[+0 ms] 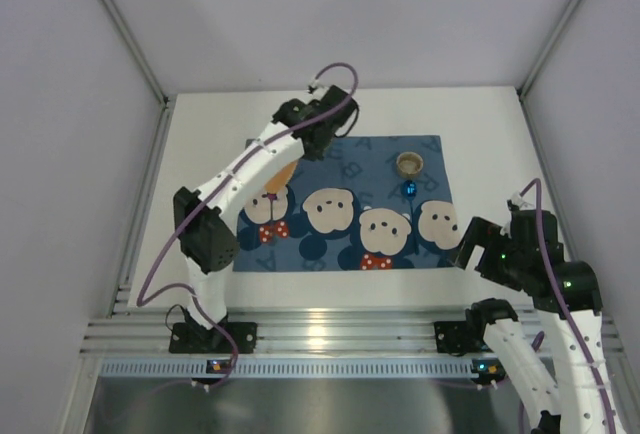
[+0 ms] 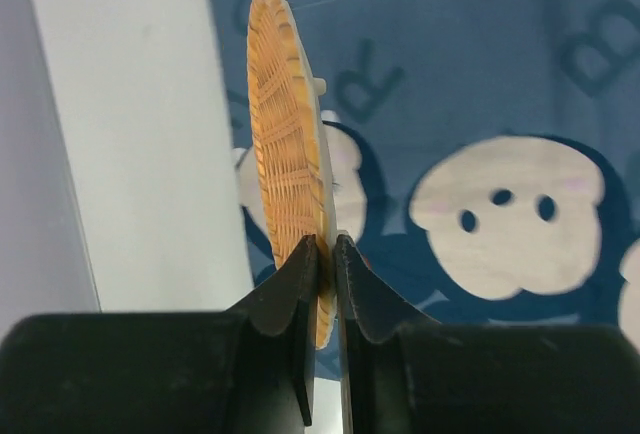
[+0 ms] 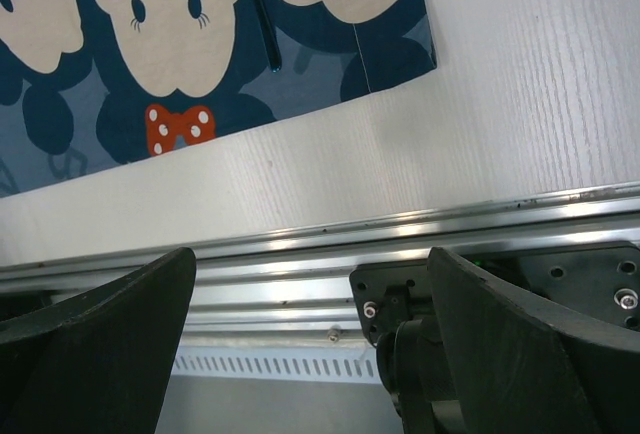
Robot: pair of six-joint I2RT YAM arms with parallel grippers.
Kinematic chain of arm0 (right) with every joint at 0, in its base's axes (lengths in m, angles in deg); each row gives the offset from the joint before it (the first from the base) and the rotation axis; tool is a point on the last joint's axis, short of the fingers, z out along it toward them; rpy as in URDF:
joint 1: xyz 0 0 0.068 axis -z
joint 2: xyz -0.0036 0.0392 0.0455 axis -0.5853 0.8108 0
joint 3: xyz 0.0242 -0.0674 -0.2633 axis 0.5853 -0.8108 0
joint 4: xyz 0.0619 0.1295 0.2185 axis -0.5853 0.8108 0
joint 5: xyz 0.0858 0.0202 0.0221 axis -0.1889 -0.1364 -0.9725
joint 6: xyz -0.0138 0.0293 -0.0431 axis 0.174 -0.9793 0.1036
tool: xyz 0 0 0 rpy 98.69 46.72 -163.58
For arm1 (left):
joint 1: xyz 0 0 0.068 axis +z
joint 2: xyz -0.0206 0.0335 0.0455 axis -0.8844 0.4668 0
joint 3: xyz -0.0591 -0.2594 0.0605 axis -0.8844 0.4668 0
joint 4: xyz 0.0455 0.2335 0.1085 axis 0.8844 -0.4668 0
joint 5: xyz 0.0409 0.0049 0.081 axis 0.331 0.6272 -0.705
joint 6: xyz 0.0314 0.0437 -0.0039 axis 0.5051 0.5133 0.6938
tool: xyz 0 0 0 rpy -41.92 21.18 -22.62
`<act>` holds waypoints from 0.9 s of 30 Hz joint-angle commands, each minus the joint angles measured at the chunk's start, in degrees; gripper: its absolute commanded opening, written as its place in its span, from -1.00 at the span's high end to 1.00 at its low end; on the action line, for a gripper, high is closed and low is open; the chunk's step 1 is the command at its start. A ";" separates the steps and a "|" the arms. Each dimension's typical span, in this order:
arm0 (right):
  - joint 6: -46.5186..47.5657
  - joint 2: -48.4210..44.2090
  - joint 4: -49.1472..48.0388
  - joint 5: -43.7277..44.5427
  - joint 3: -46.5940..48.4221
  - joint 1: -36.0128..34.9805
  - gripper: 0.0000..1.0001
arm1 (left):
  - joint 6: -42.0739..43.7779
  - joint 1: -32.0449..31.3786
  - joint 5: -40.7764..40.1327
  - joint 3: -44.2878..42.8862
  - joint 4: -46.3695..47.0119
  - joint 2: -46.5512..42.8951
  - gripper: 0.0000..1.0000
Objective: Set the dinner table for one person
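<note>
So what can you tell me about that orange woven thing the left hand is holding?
It is a round, flat woven disc, tan-orange like wicker or bamboo, with a bound rim. The left hand pinches its rim between both fingers, so it stands on edge, seen almost side-on, over the left part of the blue cartoon placemat. Only the fingers visibly touch it.

Large dark letters, R and B among them, are printed on the blue placemat (image 2: pixel 450 14).
</note>
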 commanded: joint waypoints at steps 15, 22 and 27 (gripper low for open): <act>0.15 -0.58 1.33 1.64 2.48 -0.62 -0.99 | 6.68 -21.56 -2.47 -8.37 6.65 17.94 1.00; 0.32 -0.84 1.86 1.55 2.22 -0.53 -1.00 | 5.63 -23.15 -2.65 -11.03 4.62 25.16 1.00; 0.50 -1.02 2.12 1.55 1.95 -0.62 -0.99 | 4.05 -24.38 -2.55 -7.42 5.25 26.48 1.00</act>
